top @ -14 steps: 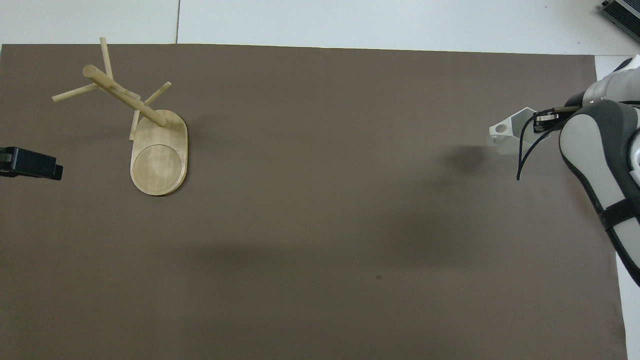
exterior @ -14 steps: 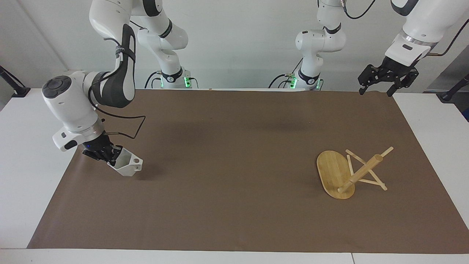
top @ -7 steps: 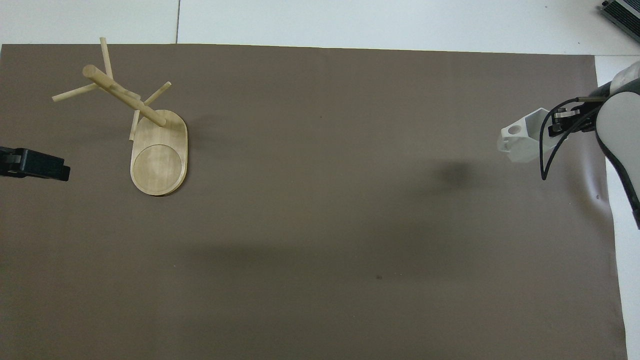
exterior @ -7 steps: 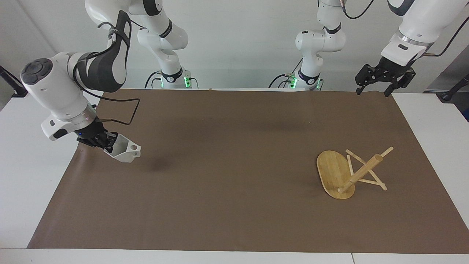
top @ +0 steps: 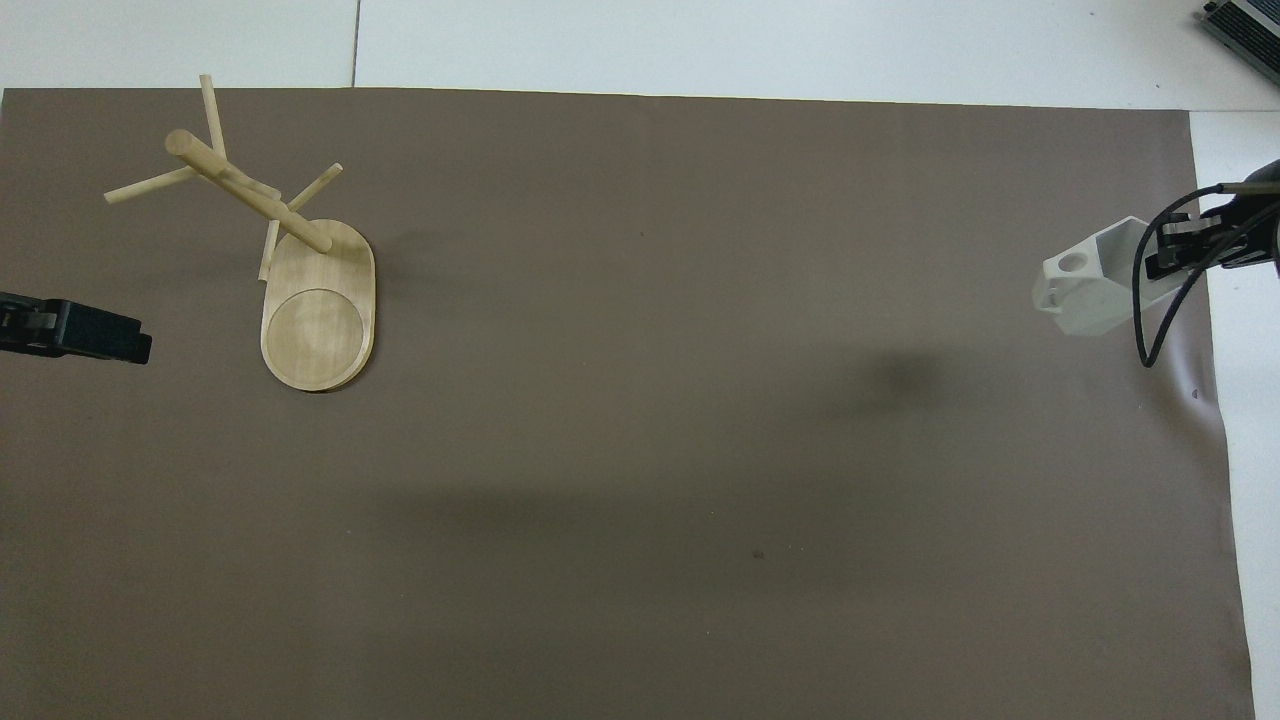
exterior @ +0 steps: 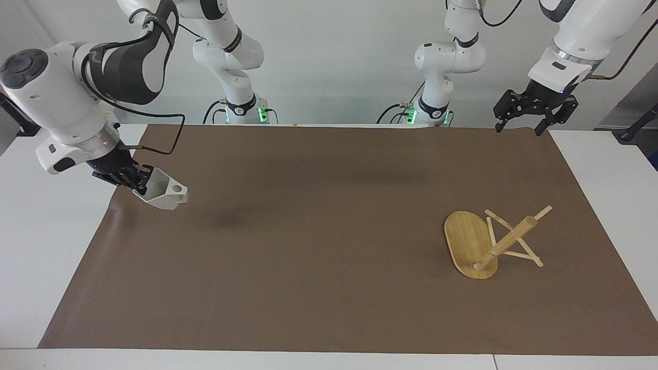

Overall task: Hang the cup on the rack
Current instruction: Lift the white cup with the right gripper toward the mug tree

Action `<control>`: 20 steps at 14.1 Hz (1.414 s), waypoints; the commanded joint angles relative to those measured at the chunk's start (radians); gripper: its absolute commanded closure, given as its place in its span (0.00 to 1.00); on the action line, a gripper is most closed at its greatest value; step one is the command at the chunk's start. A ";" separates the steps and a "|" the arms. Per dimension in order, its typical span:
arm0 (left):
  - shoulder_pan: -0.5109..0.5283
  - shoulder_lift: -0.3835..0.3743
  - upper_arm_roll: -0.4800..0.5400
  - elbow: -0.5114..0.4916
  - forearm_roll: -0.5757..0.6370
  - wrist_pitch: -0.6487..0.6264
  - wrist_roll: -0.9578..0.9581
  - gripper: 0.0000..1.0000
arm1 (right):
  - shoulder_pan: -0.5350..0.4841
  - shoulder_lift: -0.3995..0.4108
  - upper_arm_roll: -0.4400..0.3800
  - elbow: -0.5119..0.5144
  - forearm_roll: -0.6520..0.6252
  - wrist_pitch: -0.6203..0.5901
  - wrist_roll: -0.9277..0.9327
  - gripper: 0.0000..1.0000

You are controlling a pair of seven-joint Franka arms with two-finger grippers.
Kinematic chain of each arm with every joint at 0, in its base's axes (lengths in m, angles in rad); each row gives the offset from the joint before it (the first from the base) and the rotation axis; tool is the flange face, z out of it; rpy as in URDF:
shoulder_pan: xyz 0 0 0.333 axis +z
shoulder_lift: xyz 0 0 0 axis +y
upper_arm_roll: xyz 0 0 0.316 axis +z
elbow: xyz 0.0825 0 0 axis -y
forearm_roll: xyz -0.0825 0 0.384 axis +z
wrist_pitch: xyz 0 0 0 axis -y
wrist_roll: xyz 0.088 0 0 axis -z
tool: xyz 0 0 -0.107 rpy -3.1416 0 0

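There are no words, numbers, labels or signs to read on anything here.

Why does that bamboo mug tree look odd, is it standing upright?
Upright. The light bamboo mug tree rests flat on its oval base on the brown mat; the steep camera angles make its post look slanted.
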 commanded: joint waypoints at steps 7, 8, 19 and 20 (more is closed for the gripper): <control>-0.009 -0.032 0.011 -0.045 -0.010 0.023 0.012 0.00 | 0.018 -0.048 0.169 -0.001 0.142 -0.014 0.131 1.00; -0.009 -0.032 0.011 -0.045 -0.010 0.025 0.012 0.00 | 0.020 -0.048 0.172 -0.003 0.219 -0.007 0.136 1.00; -0.021 -0.046 0.002 -0.093 -0.087 0.126 0.212 0.00 | 0.027 -0.066 0.432 -0.093 0.687 0.335 0.389 1.00; -0.019 -0.066 0.002 -0.141 -0.128 0.162 0.231 0.00 | 0.026 -0.069 0.454 -0.113 0.734 0.378 0.397 1.00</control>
